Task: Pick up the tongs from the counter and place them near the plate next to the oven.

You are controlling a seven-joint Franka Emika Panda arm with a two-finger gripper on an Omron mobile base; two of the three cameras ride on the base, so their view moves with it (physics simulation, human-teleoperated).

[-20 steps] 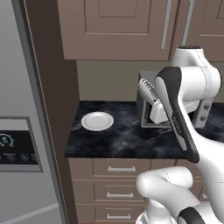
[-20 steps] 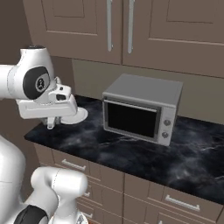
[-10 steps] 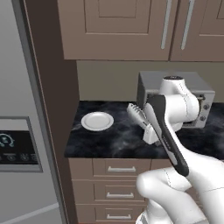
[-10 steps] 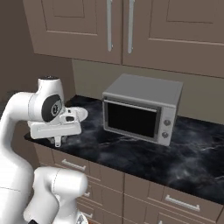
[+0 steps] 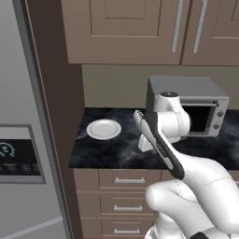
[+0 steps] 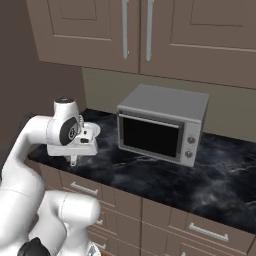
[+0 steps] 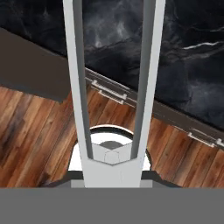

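tongs (image 7: 75, 65) are clamped in the gripper (image 5: 145, 141). the jaws are closed on the hinge end, and the two long arms are seen running away from the hand in the hand view. tongs are carried in the air on the oven side of the plate (image 5: 103, 129), near it but apart from it, and the counter (image 5: 112, 154) is not touched as far as can be told.

change over the last second: the hand has been swung down from up in front of the oven (image 5: 196, 95) and brought lower and closer to the plate. the grip has not been altered, and the plate and oven have been left where they were.

in the right base view the gripper (image 6: 75, 158) is seen low over the counter, with the plate partly hidden behind the hand. in the hand view the counter's front edge, drawer fronts and a wood floor are seen past the tongs, so the hand is judged to be tilted out toward the front edge.

meaning for the task: pick-up is done and carry is nearly done. lowering to the counter beside the plate and release are judged to be left. risk: tongs could be dropped too near the front edge or set on the plate's rim.
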